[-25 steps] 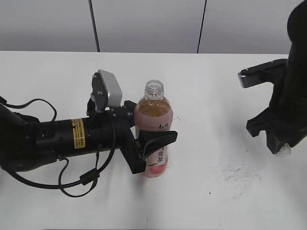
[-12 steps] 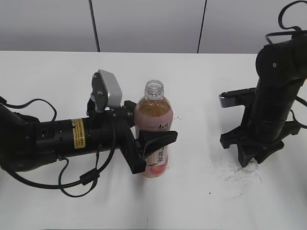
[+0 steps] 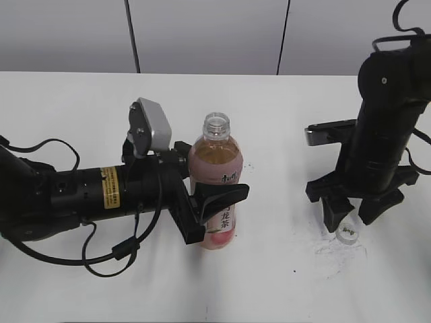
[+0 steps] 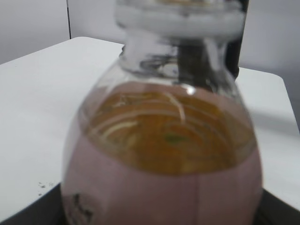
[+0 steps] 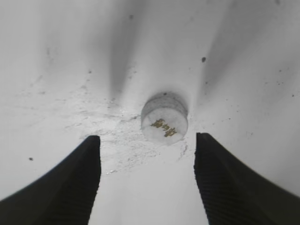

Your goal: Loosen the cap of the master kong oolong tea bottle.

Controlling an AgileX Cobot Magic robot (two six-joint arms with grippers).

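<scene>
A bare robot test lab: plain white surface (image 3: 81, 101), scuffed near its right edge, backed by grey panelled wall (image 3: 202, 33)

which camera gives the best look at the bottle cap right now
The right wrist view: the cap lies on the table between the open fingers, printed top visible. The exterior view shows it small, beneath the right gripper. The left wrist view doesn't show it.

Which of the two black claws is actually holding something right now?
The left gripper: its fingers clamp around the uncapped tea bottle. The right gripper hangs open over the table, with the white cap lying loose between its fingers.
</scene>
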